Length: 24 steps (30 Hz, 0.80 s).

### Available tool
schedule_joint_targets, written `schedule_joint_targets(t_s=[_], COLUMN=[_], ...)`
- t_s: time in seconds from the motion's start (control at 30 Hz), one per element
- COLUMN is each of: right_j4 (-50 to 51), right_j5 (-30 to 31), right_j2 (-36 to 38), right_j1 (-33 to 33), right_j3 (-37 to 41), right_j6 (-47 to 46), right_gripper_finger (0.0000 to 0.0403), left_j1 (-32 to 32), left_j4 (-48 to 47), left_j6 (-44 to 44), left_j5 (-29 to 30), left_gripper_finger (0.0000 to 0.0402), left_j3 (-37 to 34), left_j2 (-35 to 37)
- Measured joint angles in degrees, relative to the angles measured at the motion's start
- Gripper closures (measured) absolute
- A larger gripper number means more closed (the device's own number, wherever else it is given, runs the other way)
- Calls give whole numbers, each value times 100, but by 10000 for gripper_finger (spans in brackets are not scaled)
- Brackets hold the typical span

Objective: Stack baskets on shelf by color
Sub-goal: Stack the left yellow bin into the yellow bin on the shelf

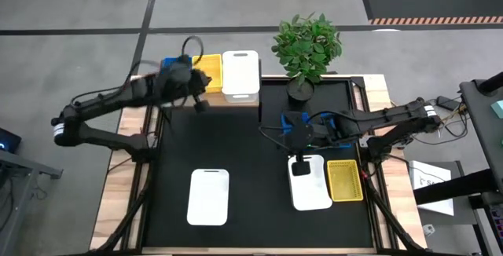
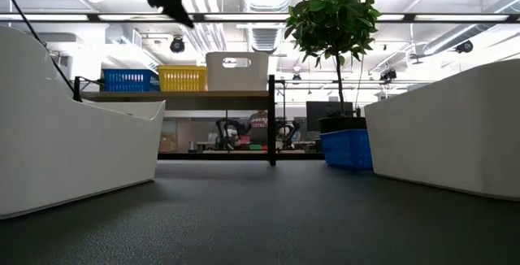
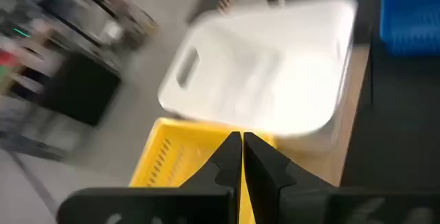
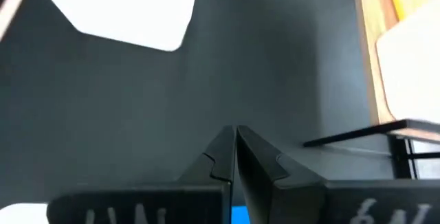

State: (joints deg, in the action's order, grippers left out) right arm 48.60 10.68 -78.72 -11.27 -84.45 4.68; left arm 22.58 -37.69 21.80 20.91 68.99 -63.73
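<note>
The light-wood shelf (image 1: 236, 101) stands at the table's far left and carries blue (image 2: 130, 79), yellow (image 2: 183, 78) and white baskets (image 2: 237, 71) side by side. My left gripper (image 1: 203, 79) hovers shut above the yellow basket (image 3: 172, 159), with the white one (image 3: 261, 80) beyond its tips. My right gripper (image 1: 287, 134) hangs shut above the black table (image 4: 206, 80). On the table rest two blue baskets (image 1: 336, 126) under the right arm, a white basket (image 1: 311, 184), a yellow basket (image 1: 344, 180) and another white basket (image 1: 208, 196).
A potted plant (image 1: 306, 48) stands at the table's far edge, right of the shelf. A blue basket (image 2: 345, 149) sits next to its pot. Bare black table lies between the shelf and the near baskets. The room behind shows equipment and a person far off.
</note>
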Motion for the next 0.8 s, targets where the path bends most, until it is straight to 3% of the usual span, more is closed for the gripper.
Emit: schedule_joint_targets(t_s=[0.1,0.3,0.57,0.8], right_j4=[16,32,41,39], right_j5=[7,-2,-7,-7], right_j2=[50,50,50,52], right_j1=[2,-15,-13,-13], right_j3=[162,368,526,537], right_j6=[19,-21,-21,-17], right_gripper_finger=[394,394,394,394], left_j1=[672,1446,1520,1520], left_j4=[-464,-848,-1178,-1490], left_j6=[396,1037,1690,1670], left_j5=[-740,-1209,-1401,-1397], left_gripper_finger=[402,401,401,401], left_j3=[352,729,738,739], left_j2=[-457,-1169,-1640,-1521])
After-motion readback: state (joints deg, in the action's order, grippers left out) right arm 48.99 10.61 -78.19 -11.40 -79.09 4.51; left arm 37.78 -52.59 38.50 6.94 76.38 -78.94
